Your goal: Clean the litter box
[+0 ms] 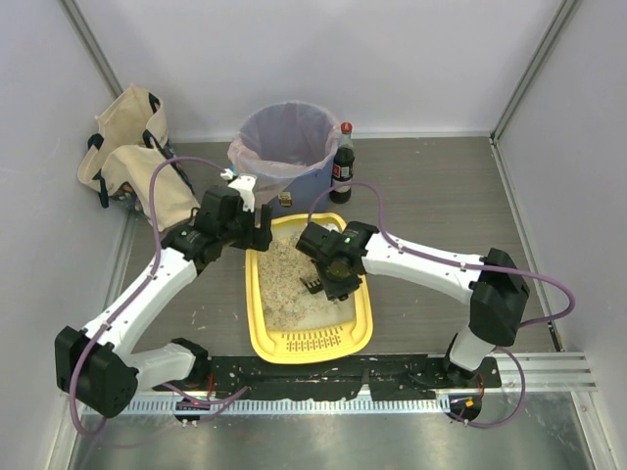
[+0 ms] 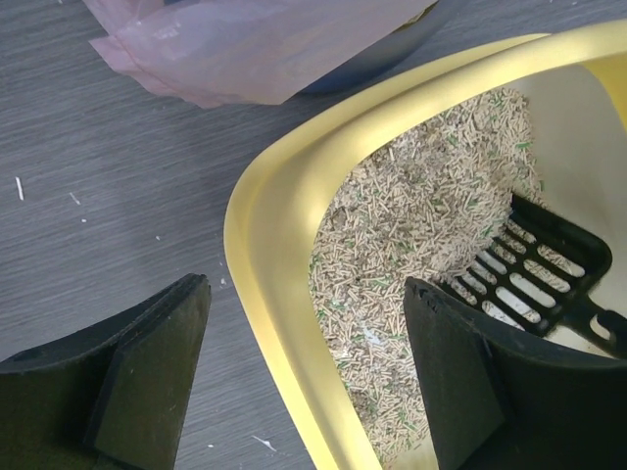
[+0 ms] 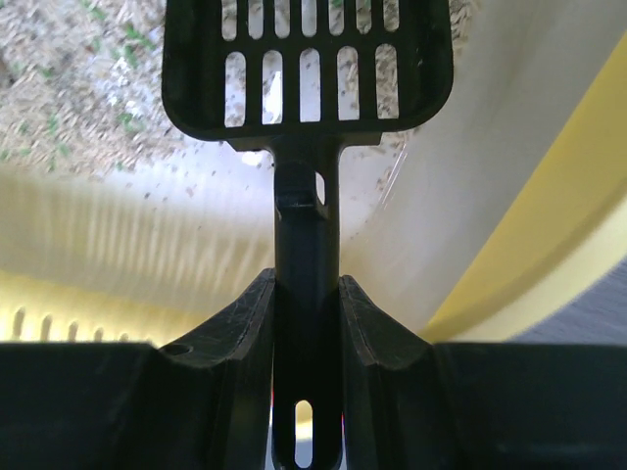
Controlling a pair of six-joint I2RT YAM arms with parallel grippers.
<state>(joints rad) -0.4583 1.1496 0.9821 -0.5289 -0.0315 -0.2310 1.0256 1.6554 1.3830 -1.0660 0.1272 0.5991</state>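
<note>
Litter box (image 1: 310,356) mid-table between both arms; looks stiff, light plastic, granules (image 2: 411,196) loose and apt to slide; best held by rim; left gripper (image 2: 304,343) open astride far-left rim; right gripper (image 3: 307,294) clamped on scoop (image 3: 309,69) handle.
</note>
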